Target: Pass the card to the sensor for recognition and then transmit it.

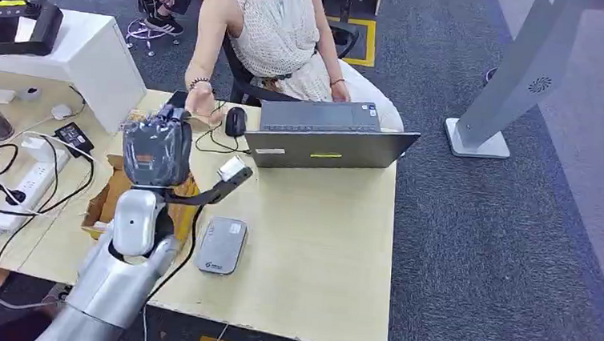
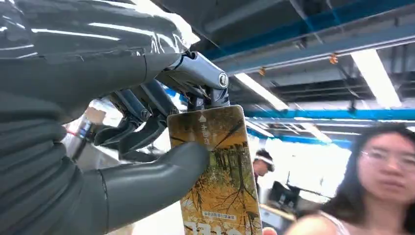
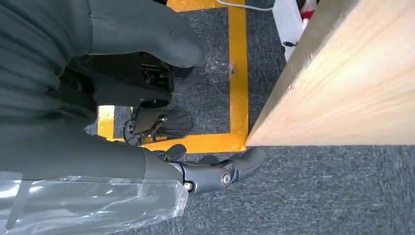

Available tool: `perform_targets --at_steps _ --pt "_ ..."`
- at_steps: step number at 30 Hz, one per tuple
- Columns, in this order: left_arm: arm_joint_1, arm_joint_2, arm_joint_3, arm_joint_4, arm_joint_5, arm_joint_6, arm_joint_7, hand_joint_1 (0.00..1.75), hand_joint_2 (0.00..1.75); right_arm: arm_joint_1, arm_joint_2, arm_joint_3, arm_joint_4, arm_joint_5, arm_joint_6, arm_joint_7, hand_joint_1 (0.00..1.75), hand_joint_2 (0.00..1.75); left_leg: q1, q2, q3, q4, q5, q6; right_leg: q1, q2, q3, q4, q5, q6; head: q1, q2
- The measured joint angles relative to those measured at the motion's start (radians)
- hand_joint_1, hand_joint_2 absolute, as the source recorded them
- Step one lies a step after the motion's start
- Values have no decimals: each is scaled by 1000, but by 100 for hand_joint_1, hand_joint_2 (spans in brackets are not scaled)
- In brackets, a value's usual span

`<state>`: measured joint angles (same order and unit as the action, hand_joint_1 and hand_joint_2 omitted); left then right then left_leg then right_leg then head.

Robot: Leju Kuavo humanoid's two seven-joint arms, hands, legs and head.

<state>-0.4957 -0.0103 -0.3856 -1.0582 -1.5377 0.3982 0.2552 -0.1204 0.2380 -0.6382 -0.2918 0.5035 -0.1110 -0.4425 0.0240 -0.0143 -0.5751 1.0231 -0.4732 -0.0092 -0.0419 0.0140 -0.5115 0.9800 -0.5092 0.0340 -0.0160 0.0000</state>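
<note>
Left wrist view: left hand (image 2: 122, 147) pinches the yellow card (image 2: 218, 171); right hand (image 3: 161, 122) fingers loosely apart, holding nothing. Cardboard box (image 1: 102, 205) contents hidden, maybe empty.

Open grey laptop (image 1: 329, 136), black mouse (image 1: 235, 121), white power strip (image 1: 23, 187), cardboard box (image 1: 104, 201), seated person (image 1: 280, 33)

The card (image 2: 218, 171) is a glossy rectangle printed with a yellow autumn-tree scene, with small white marks near one short end and larger white lettering near the other. It is pinched flat between the thumb and fingers of the left robot hand (image 2: 147, 142), raised in the air. The sensor (image 1: 221, 246) is a flat grey pad with rounded corners, lying face up on the light wooden surface (image 1: 318, 236).
</note>
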Motion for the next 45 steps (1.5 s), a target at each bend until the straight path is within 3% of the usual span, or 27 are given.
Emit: perform_targets --at_steps 5,9,10,19,22,27,28,31,38,45 --pt "-105 35 6 80 0 -67 27 175 175 -1 0 13 3 -1 1 8 0 175 0 0 0 0 0 0 0 0 0 0 1 0 0 0" --pt "-146 46 -3 123 0 -75 41 175 175 -1 0 22 5 -1 2 10 0 175 0 0 0 0 0 0 0 0 0 0 1 0 0 0" --pt "-150 47 -7 131 0 -75 42 0 175 -1 0 22 5 -1 2 10 0 175 0 0 0 0 0 0 0 0 0 0 1 0 0 0" --pt "-136 34 -11 146 0 -71 6 0 175 -1 0 23 6 -14 2 11 0 175 0 0 0 0 0 0 0 0 0 0 1 0 0 0" --pt "-103 26 -10 118 0 -65 -33 0 175 0 0 23 6 -24 2 8 0 175 0 0 0 0 0 0 0 1 -1 0 1 0 0 0" --pt "12 10 -10 -29 30 -68 -135 0 175 5 0 21 7 -55 2 -11 0 175 0 1 0 0 -1 0 0 1 -1 0 1 0 0 0" --pt "75 7 -10 -106 55 -105 -165 0 175 11 0 18 7 -71 2 -21 0 175 -1 1 -1 0 -1 0 0 2 -1 0 0 0 0 0" --pt "177 9 -11 -203 81 -159 -188 0 175 20 0 7 6 -90 6 -36 0 175 0 1 -1 0 -2 1 0 2 -1 0 0 0 0 0" --pt "420 74 -19 -372 157 -225 -211 0 175 46 -5 -37 0 -117 20 -55 0 175 0 2 -1 -1 -2 0 0 1 -2 0 -1 0 0 0" --pt "509 140 5 -401 213 -301 -196 0 175 51 -10 -63 -8 -105 30 -56 0 175 0 2 -1 -1 -1 0 0 1 -2 0 -1 0 0 0"
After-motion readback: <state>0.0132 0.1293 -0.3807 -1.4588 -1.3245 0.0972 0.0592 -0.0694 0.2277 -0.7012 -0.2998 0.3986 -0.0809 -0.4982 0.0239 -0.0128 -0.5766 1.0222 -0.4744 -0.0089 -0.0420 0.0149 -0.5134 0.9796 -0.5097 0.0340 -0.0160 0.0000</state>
